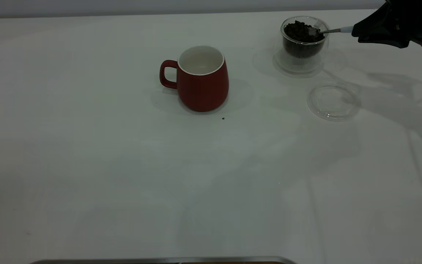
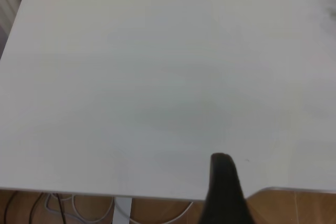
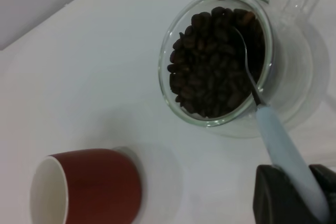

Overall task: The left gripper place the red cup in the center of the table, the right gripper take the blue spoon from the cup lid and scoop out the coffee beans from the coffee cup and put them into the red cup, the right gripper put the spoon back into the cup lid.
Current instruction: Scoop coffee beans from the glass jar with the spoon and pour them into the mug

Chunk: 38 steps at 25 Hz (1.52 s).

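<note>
The red cup (image 1: 200, 77) stands upright near the middle of the table (image 1: 123, 165), handle toward the left, its white inside bare; it also shows in the right wrist view (image 3: 86, 187). At the far right stands the clear coffee cup (image 1: 304, 36), heaped with coffee beans (image 3: 215, 61). My right gripper (image 1: 357, 31) is shut on the pale handle of the blue spoon (image 3: 283, 145), and the metal bowl lies among the beans. The cup lid (image 1: 333, 101) lies bare in front of the coffee cup. My left gripper (image 2: 224, 187) hangs over bare table near its edge.
One stray bean (image 1: 223, 118) lies just in front of the red cup. A metal strip (image 1: 159, 260) runs along the near edge. In the left wrist view the table edge (image 2: 105, 192) gives way to brown floor and cables.
</note>
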{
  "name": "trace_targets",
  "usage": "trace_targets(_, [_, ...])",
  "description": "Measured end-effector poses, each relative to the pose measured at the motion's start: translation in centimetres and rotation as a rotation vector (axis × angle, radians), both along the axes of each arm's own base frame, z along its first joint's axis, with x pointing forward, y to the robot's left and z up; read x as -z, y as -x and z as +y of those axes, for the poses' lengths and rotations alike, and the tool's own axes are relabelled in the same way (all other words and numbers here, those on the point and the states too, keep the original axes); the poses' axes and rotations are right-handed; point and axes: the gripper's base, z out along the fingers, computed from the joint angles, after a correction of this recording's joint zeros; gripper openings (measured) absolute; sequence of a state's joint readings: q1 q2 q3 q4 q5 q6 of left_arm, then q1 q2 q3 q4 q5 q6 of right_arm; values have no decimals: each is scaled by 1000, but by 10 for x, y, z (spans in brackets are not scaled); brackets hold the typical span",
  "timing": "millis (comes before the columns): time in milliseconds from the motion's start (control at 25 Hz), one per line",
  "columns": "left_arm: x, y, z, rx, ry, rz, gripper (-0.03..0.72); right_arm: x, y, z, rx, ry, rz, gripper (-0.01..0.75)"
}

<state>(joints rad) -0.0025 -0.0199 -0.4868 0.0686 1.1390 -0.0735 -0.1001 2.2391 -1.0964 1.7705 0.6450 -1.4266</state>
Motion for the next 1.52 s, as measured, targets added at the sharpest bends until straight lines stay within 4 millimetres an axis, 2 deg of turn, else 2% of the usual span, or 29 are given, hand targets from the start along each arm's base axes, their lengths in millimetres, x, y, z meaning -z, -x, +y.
trace_targets(160, [0, 0, 0, 0, 0, 0, 587, 2, 1, 2, -7, -38, 10, 114])
trace_targets(360, [0, 0, 0, 0, 0, 0, 587, 14, 4, 6, -8, -94, 51, 114])
trace_targets(600, [0, 0, 0, 0, 0, 0, 587, 10, 1, 7, 0, -164, 54, 114])
trace_targets(760, [0, 0, 0, 0, 0, 0, 587, 8, 0, 0, 27, -223, 68, 114])
trace_targets(960, [0, 0, 0, 0, 0, -1, 587, 20, 3, -7, 60, -278, 112, 114])
trace_targets(1520, [0, 0, 0, 0, 0, -1, 587, 30, 11, -28, 71, -474, 128, 114])
